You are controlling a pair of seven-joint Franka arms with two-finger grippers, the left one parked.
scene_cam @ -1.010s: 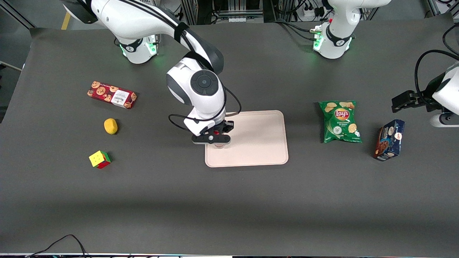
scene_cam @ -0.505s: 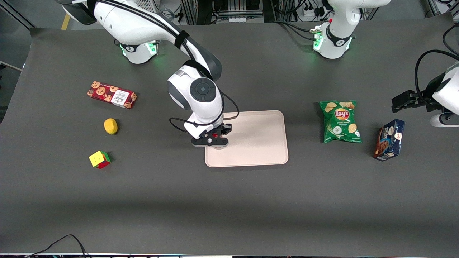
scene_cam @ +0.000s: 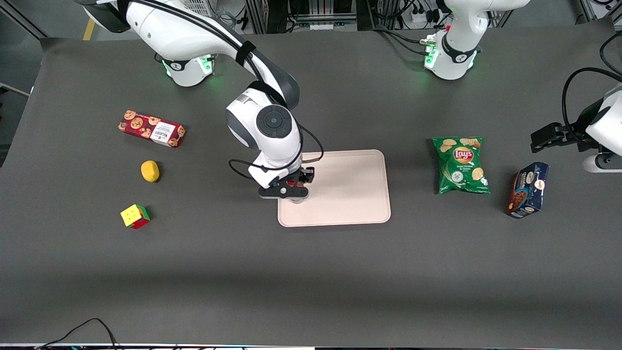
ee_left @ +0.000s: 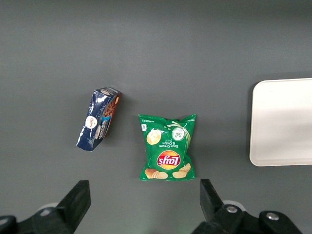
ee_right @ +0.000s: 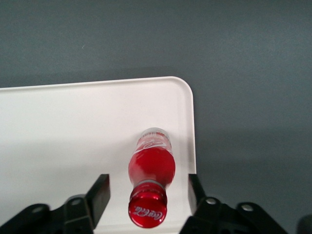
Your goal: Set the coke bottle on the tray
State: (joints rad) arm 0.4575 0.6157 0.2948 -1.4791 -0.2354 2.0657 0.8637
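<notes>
On the tray (ee_right: 73, 126), close to one rounded corner at the end toward the working arm, the coke bottle (ee_right: 150, 168) stands upright on its clear base, red cap up; nothing else sits on that tray. The gripper (ee_right: 147, 195) hangs directly over the bottle with its fingers (ee_right: 100, 192) spread wide on either side, clear of the red body and touching nothing. Toward the parked arm's end of the bench (scene_cam: 311, 272) lie a green Lay's chip bag (scene_cam: 460, 165) and a dark blue cookie box (scene_cam: 527, 189).
</notes>
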